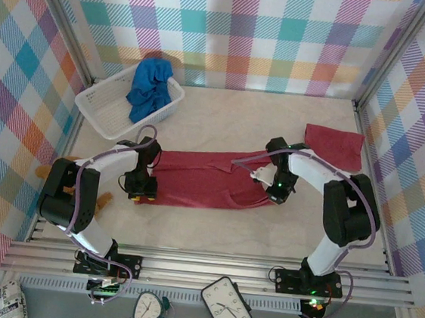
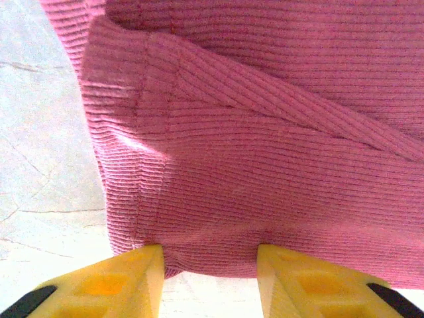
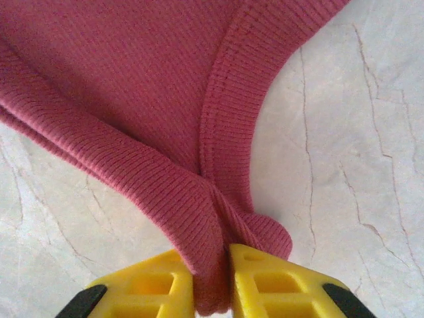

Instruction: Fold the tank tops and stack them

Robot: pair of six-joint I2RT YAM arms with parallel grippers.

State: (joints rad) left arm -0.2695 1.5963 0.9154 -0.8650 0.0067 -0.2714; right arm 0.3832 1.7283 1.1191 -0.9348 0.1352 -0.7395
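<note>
Across the middle of the bench (image 1: 212, 231) the spread red tank top (image 1: 203, 179) is laid lengthwise between the two arms. Its strap end is pinched tight between the right fingers (image 3: 278, 281), with the ribbed band bunched into the gap. The opposite end is straddled by the left fingers (image 2: 136, 281), which stand half apart; whether the cloth is truly clamped there cannot be told. For a clean fold, a firm hold should be confirmed on the left. Both ends are then best lifted together and kept level, so that the edges are laid flush. The flap doubled over near the left end is likely to crease if it is not smoothed. At the far right, well apart, the folded red tank top (image 1: 334, 145) is set down, probably as the base of the stack. The right arm itself is placed between the two red pieces. The blue tank top (image 1: 150, 88), not yet folded, is heaped in the white basket (image 1: 99, 113) at the far left.
</note>
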